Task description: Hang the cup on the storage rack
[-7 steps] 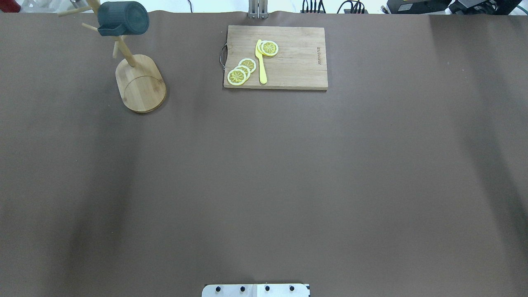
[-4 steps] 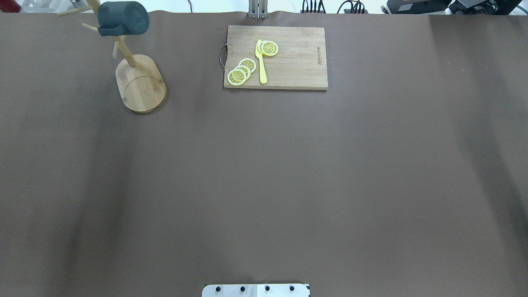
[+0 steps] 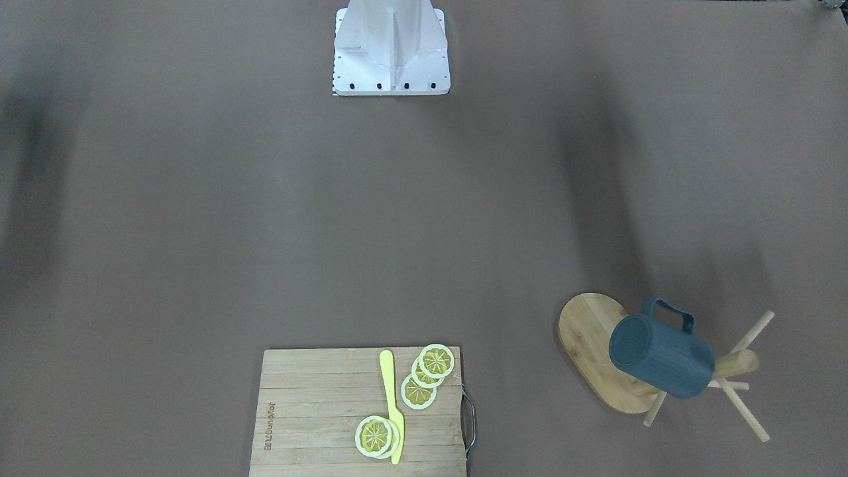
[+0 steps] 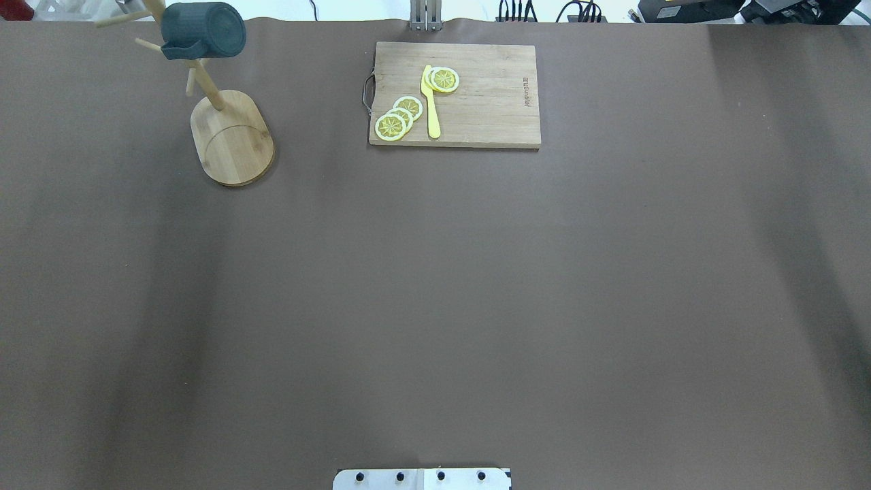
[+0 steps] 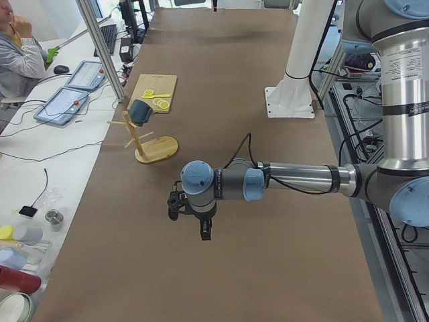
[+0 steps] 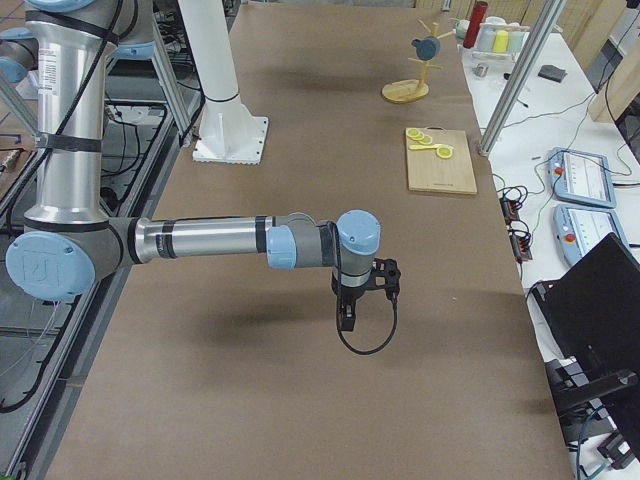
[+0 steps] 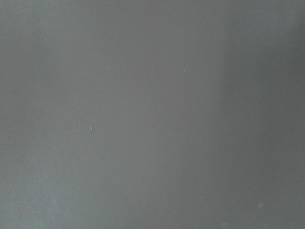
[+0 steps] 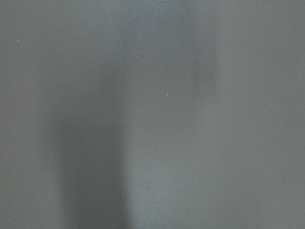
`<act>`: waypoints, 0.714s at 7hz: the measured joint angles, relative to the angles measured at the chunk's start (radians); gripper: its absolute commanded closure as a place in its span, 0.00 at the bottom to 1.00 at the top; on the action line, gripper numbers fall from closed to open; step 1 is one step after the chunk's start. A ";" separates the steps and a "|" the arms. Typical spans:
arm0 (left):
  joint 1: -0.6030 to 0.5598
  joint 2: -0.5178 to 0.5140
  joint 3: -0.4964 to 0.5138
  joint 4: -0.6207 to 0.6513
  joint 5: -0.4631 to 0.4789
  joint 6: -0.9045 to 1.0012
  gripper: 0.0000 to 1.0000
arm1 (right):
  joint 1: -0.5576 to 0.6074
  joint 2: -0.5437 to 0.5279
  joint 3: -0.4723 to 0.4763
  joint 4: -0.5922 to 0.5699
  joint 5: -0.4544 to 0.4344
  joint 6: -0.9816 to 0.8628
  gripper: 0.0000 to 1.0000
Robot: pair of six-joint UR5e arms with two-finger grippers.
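The slate-blue ribbed cup (image 4: 204,30) sits with its open mouth over a thin peg of the light bamboo mug-tree storage rack (image 4: 231,139). It is at the table's far left corner, close to the far edge. I see it lying sideways, long axis about level along that edge, flat bottom toward the table's middle. A wooden cutting board (image 4: 476,95) with lemon slices (image 4: 399,117) and a yellow knife (image 4: 431,102) sits well apart on its right. Wide brown table (image 4: 435,306) lies between rack and robot. The left gripper (image 5: 204,231) and right gripper (image 6: 345,320) hang there, well away from the rack. I cannot tell whether their fingers are spread.
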 measured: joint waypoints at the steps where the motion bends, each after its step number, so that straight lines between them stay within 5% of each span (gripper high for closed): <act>1: 0.001 -0.005 -0.001 -0.001 -0.001 -0.001 0.02 | 0.000 0.000 0.002 0.000 0.000 0.000 0.00; 5: 0.001 -0.023 0.003 -0.002 -0.002 -0.001 0.02 | 0.001 0.000 0.006 0.001 -0.001 0.001 0.00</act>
